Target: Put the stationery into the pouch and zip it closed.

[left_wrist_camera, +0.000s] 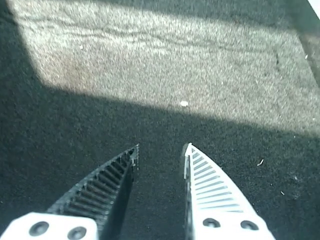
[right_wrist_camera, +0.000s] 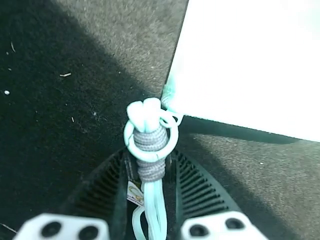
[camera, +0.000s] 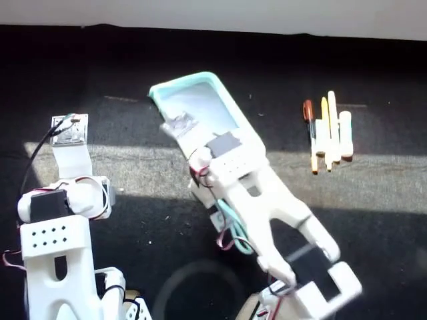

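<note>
The pouch [camera: 200,100], pale with a mint rim, lies at the middle of the mat, slanting toward the back left. My right gripper [camera: 179,127] sits at its left edge. In the right wrist view this gripper [right_wrist_camera: 149,161] is shut on the mint zipper pull cord [right_wrist_camera: 148,135], which is knotted through a ring at the corner of the pouch [right_wrist_camera: 250,60]. Several pens and markers [camera: 327,133] lie side by side at the right. My left gripper [camera: 69,130] hovers at the far left, well away from the pouch. Its fingers stand open over bare mat [left_wrist_camera: 161,150].
A dark mat [camera: 133,220] covers the table, crossed by a sunlit band [camera: 147,170]. A pale strip [camera: 267,13] runs along the back edge. Bare mat lies between the pouch and the pens.
</note>
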You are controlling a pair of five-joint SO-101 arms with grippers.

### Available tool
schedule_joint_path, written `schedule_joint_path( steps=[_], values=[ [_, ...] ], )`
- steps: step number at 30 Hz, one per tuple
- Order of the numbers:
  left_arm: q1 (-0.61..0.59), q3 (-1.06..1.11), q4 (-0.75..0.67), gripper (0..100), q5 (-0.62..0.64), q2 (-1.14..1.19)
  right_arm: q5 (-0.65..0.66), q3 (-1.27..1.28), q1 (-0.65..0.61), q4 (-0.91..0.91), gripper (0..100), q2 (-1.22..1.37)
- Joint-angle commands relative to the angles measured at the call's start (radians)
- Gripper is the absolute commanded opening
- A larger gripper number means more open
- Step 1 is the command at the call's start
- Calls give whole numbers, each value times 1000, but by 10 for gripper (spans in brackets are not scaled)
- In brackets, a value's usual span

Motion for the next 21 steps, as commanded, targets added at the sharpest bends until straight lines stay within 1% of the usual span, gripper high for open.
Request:
schedule_joint_path(
  steps=[1, 4, 6, 8, 11, 14, 17, 21],
  values=[
    [15, -5, -107, 161, 2, -18, 12, 36, 58, 1, 6, -168],
    [94, -7, -190, 158, 6, -18, 8, 90, 71, -5, 6, -220],
    [157, -7, -218, 158, 6, -18, 8, 102, 64, -7, 6, -252],
    [199, -8, -229, 157, 6, -18, 8, 77, 45, -45, 6, -285],
    [225, -24, -229, 157, 6, -18, 11, 10, 38, -120, 6, -297],
    [222, -88, -227, 157, 17, -18, 12, -28, 38, -194, 6, -275],
    [220, -165, -227, 156, 114, -18, 11, -65, 35, -200, 6, -236],
    [246, -222, -229, 156, 221, -10, 9, -177, -13, -159, 6, -216]
  ],
)
